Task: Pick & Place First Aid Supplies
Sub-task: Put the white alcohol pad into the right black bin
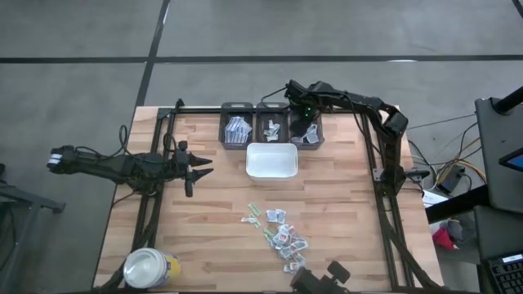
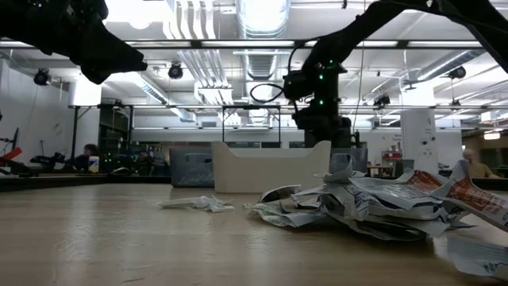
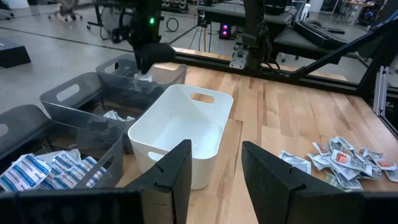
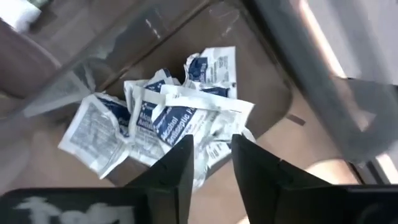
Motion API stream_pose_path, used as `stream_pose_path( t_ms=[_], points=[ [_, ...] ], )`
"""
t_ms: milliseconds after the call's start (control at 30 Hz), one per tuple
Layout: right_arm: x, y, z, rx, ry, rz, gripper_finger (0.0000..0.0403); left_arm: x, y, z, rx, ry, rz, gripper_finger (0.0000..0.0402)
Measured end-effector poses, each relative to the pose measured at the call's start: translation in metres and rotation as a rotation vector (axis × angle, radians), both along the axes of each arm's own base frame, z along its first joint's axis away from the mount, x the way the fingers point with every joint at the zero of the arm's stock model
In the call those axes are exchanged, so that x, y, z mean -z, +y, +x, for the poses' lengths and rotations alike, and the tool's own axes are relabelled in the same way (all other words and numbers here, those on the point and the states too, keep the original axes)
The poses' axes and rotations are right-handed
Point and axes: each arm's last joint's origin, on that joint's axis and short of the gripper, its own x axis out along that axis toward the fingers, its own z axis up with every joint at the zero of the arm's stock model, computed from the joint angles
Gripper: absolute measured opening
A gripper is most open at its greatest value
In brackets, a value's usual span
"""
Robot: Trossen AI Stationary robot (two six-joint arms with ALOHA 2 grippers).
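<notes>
First aid supplies (image 1: 282, 233) lay scattered on the tabletop (image 1: 221, 212) near its front edge, apart from the white tray (image 1: 271, 161). More packets (image 4: 168, 121) sat in the rightmost grey bin (image 1: 307, 127). Right claw (image 4: 208, 165) hovered just above them, narrowly parted, holding nothing. Left claw (image 1: 198, 167) waited at left, parted, empty.

You look straight down on the bench (image 1: 204, 204) from above. Your low camera sits at bench height, facing the room. Both views share the white tray (image 1: 271, 161).
</notes>
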Motion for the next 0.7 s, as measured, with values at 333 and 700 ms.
stream_pose_path(
  t_ms=[333, 700],
  points=[
    [-0.083, 0.046, -0.019, -0.047, -0.172, -0.044, 0.0122, 0.0, 0.0, 0.0, 0.0, -0.001, 0.0, 0.0136],
    [-0.144, 0.168, -0.011, -0.361, -0.465, 0.115, 0.0101, 0.0, 0.0, 0.0, 0.0, 0.0, 0.0, 0.0136]
  ],
)
